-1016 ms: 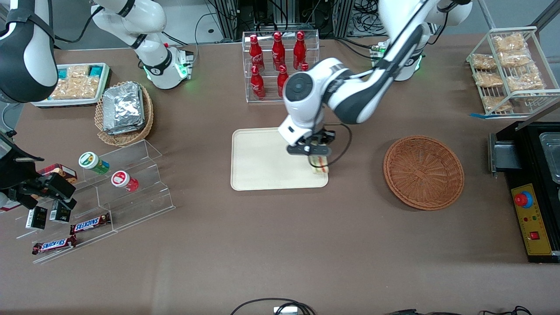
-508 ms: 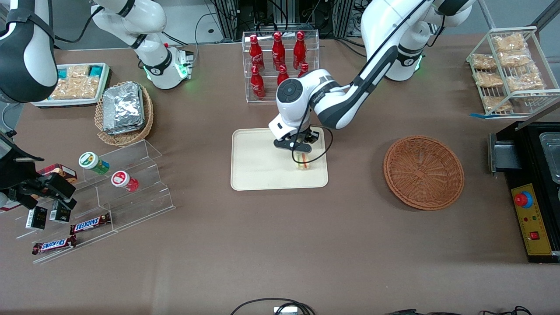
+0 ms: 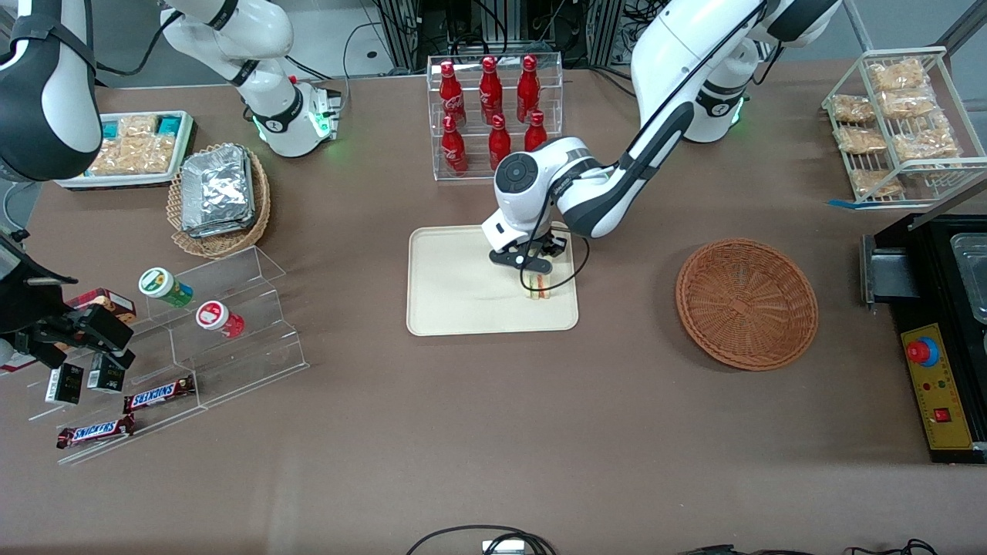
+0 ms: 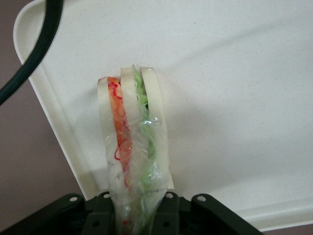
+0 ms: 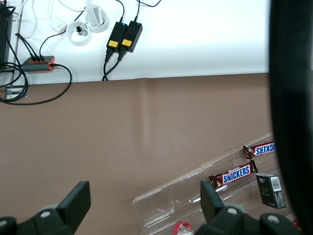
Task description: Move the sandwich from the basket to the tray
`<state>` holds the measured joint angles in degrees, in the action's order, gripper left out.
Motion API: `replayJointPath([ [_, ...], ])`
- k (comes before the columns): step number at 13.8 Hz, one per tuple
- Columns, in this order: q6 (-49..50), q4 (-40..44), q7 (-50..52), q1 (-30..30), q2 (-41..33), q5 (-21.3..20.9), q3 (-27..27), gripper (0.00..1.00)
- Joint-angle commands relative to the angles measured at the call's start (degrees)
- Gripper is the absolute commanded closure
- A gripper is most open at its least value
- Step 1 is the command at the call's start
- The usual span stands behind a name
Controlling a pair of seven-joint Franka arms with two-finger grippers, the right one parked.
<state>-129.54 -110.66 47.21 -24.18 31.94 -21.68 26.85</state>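
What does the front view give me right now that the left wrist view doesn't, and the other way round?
Only the front view shows the empty basket toward the working arm's end of the table, and the whole tray outline.

Only the left wrist view clearly shows the sandwich's orange and green layers standing on edge over the tray near its rim.

Both show the gripper shut on the sandwich over the tray.

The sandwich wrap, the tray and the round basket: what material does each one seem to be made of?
Sandwich, held by the gripper above the tray: thin clear plastic film, glossy and wrinkled. Tray: probably matte, speckled cream plastic with a smooth moulded rim. Basket: reddish-brown woven wicker, or an imitation.
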Motion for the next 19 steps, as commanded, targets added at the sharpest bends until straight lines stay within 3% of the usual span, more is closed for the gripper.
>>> replayJointPath([
  [1, -0.5, 0.1, 3.3, 0.4, 0.5, -1.4, 0.0, 0.38],
  [3, 0.3, 0.3, 3.9, 0.4, 0.4, -1.3, 0.0, 0.01],
  [14, 10.0, 7.5, 10.4, 5.3, -3.1, -1.1, -2.1, 0.00],
  [19, 15.1, 9.8, 9.5, 13.8, -9.8, -0.5, -2.2, 0.00],
])
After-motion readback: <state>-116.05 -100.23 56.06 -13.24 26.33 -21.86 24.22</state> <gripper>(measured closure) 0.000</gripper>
